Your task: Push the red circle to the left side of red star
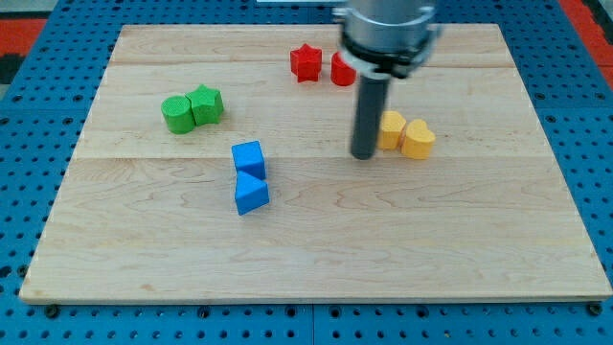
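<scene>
My tip [364,155], a bare rod end gripping nothing, rests on the pale wooden board [460,259], just at nine o'clock of the two yellow blocks [404,134]. At twelve o'clock, partly hidden, the red circle [342,69] sits at three o'clock of the red star [306,62].

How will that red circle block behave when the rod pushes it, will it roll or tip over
The red circle looks short and flat-bottomed, so it should probably slide on the wooden board rather than tip or roll. Its round side may let it slip off my tip. It sits right beside the red star, which it could nudge.
</scene>
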`<action>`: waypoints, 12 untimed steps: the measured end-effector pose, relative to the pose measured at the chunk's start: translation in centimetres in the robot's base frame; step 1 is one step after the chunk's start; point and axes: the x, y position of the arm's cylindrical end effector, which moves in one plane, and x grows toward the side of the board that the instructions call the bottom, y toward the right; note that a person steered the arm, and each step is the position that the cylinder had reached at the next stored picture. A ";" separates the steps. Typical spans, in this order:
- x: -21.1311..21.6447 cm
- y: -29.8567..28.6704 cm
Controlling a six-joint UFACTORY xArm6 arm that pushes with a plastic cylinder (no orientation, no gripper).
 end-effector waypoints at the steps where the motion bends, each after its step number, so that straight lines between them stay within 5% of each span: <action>1: -3.5 0.1; 5: -12.0 3.3; 12: -14.1 0.4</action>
